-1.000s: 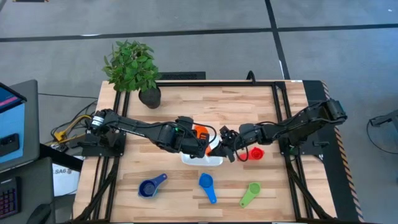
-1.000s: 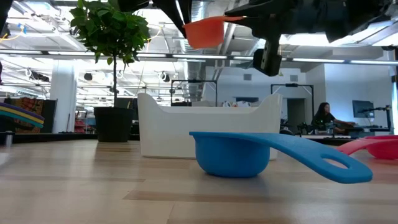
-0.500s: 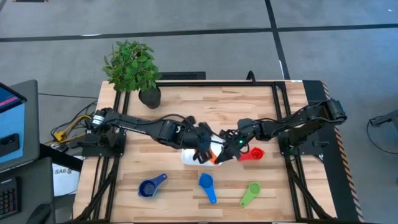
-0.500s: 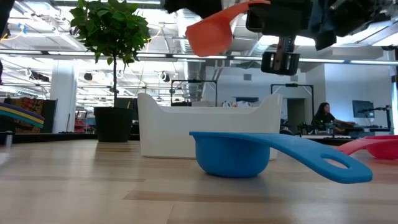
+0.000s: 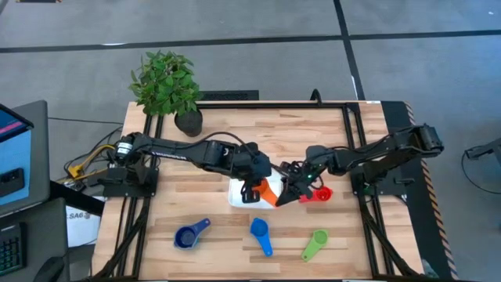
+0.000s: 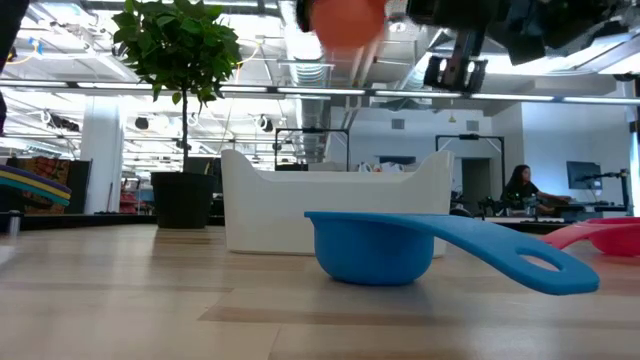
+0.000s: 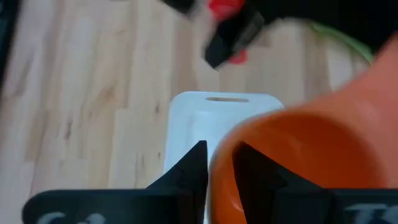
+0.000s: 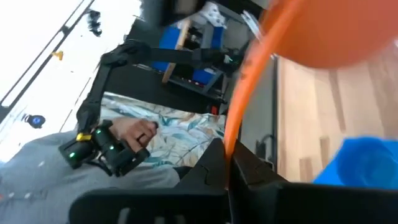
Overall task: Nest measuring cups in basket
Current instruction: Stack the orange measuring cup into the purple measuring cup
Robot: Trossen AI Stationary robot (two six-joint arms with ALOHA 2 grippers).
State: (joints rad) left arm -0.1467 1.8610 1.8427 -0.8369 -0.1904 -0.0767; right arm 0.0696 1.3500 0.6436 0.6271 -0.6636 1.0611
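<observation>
at the far left of the table stands a plant (image 5: 164, 81) in a black pot (image 5: 189, 122), well apart from the work. in front, near the front edge, lie three loose cups in a row: a dark blue cup (image 5: 188, 235), then a blue cup (image 5: 260, 232), then a green cup (image 5: 315, 244). none of them lies between the arms and the basket.

the left gripper (image 5: 252, 186) reaches from the left over the white basket (image 5: 239, 197). its fingers (image 7: 194, 168) stand a little apart on both sides of the rim of the orange cup (image 5: 270, 191); i cannot tell if they press on it. the cup hangs in the air above the right end of the basket, not inside it. the right gripper (image 5: 291, 192) comes from the right and is clamped together on the thin flat handle of the same orange cup, as its wrist view shows. just beside this gripper, on the right, a red cup (image 5: 321, 193) lies on the table.

the table (image 5: 219, 133) is of light wood strips with a black frame. in the low view a big room with ceiling lamps is behind it, and a person (image 6: 521, 186) sits far away at the right.
</observation>
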